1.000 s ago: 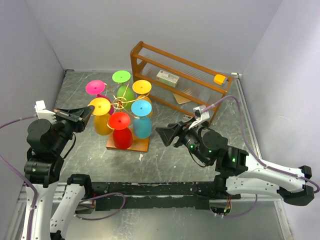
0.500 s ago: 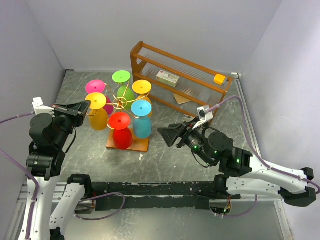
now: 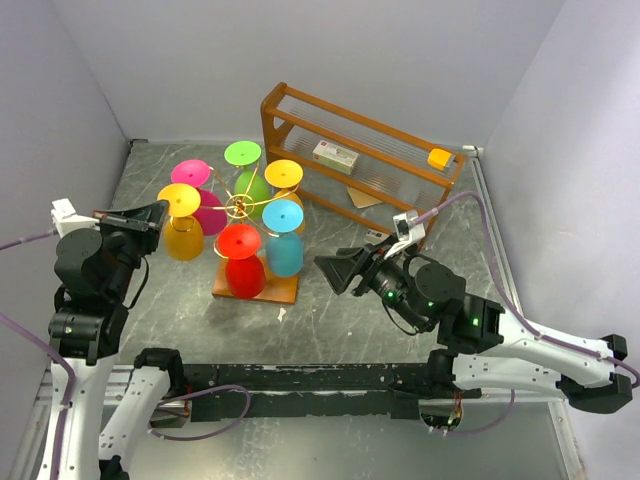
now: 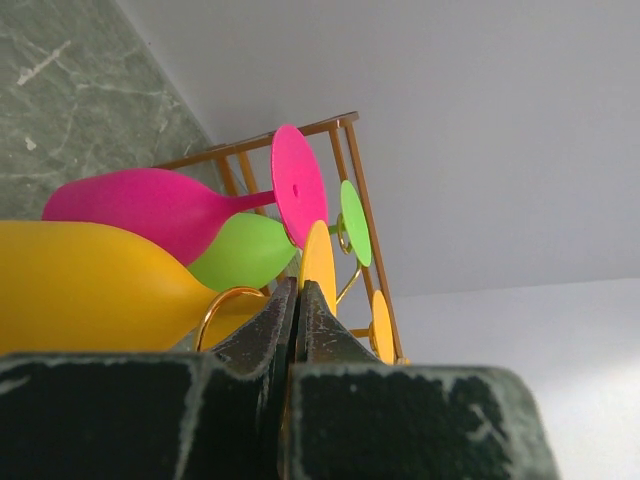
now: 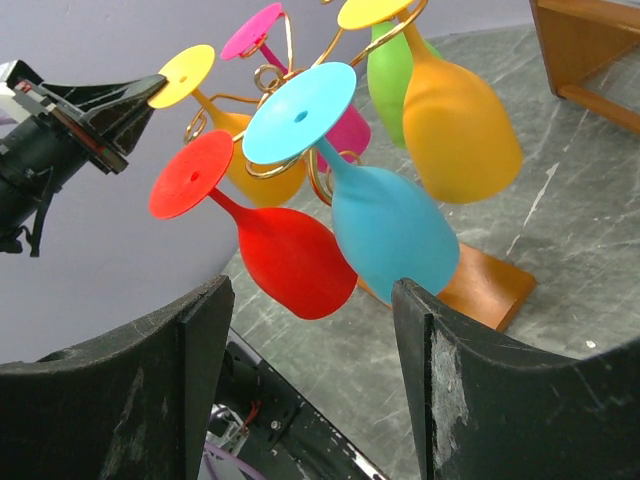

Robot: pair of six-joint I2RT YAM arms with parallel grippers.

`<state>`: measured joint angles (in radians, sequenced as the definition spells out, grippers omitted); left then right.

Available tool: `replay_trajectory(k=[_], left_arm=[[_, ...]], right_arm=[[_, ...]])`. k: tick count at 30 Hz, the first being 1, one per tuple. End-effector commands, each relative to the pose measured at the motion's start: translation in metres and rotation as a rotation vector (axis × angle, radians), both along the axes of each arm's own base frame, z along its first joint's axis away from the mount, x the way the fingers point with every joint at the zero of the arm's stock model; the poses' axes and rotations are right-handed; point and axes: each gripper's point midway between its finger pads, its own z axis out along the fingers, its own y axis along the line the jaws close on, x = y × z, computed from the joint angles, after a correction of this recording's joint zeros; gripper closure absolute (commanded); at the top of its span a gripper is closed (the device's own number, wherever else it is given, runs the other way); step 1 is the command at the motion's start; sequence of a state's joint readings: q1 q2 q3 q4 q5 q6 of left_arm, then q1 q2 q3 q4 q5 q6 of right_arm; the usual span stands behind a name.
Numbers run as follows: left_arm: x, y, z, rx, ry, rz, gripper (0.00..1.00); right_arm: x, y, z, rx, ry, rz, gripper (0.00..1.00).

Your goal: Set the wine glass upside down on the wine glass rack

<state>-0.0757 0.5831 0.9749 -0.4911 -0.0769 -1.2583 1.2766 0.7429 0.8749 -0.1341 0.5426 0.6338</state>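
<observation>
The left end effector (image 3: 156,213) is pinched together on the rim of the yellow wine glass's (image 3: 183,238) round foot, at the left of the table (image 3: 330,320). That glass hangs upside down and tilted, foot up and bowl down, at the left edge of the wine glass rack (image 3: 240,207), just near of the pink glass (image 3: 208,212). A gold curl lies against it in the left wrist view, but I cannot tell whether the stem sits in the curl. Green (image 3: 250,186), orange (image 3: 283,174), blue (image 3: 285,252) and red (image 3: 244,272) glasses hang inverted around the rack's stem above its wooden base (image 3: 275,290). The right end effector (image 3: 330,270) hovers just right of the rack, fingers wide apart and holding nothing. A brown wooden shelf (image 3: 300,105) stands at the far right.
</observation>
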Motion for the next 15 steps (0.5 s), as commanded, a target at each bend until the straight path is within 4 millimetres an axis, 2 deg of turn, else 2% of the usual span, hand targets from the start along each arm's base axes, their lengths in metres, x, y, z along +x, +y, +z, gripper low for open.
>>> replay_trajectory(k=[1,15], left_arm=[[-0.012,0.015,0.026,0.035,-0.065,0.076,0.93],[-0.033,0.012,0.026,0.060,-0.055,0.045,0.93]], right_arm=[[-0.001,0.000,0.008,0.015,-0.007,0.004,0.35],[-0.001,0.004,0.006,0.016,-0.003,0.011,0.36]])
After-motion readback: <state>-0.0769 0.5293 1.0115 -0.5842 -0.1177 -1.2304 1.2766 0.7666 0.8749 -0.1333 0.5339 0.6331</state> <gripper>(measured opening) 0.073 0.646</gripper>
